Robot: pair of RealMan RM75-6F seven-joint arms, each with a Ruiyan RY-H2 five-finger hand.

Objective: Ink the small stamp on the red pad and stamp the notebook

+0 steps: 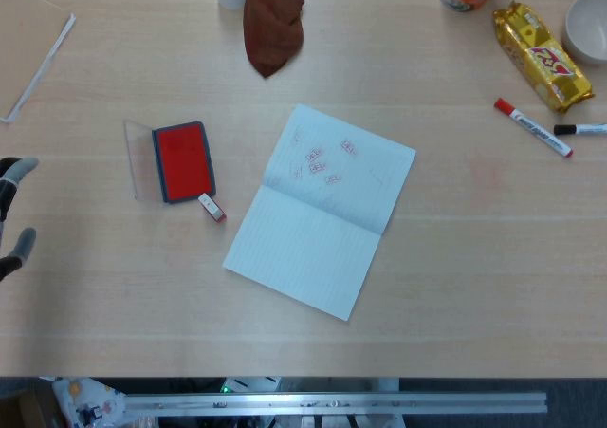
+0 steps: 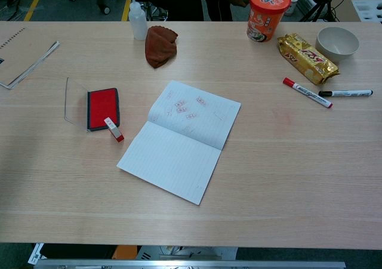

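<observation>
Red ink pad (image 2: pixel 102 107) lies open on the table (image 2: pixel 286 173), its clear lid (image 2: pixel 75 102) folded out on the far side from the notebook (image 2: pixel 179 139). Small stamp (image 2: pixel 114 129) lies on its side at the pad's near corner, touching or just beside it, between pad and notebook. No hand holds it.

Notebook is open; upper page already carries several small red marks (image 2: pixel 185 108). Whether these count as this task's stamp I cannot tell. Judged from the layout: stamp still to be picked up, inked and pressed.

Left hand (image 1: pixel 13 221) shows only at the head view's edge, well apart from the pad: fingers spread, nothing in them, mostly cut off. Right hand appears in neither view.

Mark detail unreadable. Stamp face hidden.
</observation>
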